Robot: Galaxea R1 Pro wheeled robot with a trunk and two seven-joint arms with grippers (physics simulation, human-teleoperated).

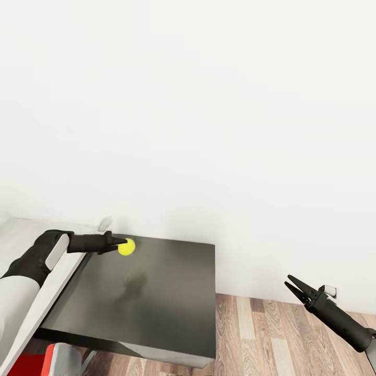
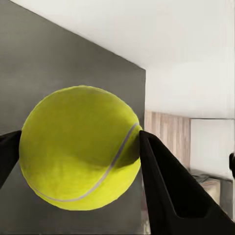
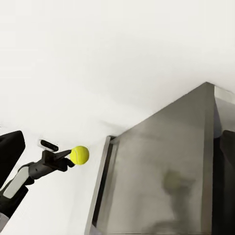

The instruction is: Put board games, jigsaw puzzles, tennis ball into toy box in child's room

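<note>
The left hand [image 1: 119, 244] grips the tennis ball [image 1: 126, 247] between its fingertips, above the dark bench [image 1: 172, 303]. The right hand [image 1: 292, 285] hangs open, well apart.

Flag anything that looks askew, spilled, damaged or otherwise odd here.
Nothing stands out. The left gripper holds the tennis ball between its fingers above the table at its dark grey end, whose top looks intact with only a soft shadow on it. The right gripper hangs open over the wooden floor.

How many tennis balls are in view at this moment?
1. The tennis ball is held in the left gripper above the dark end of the table.
</note>
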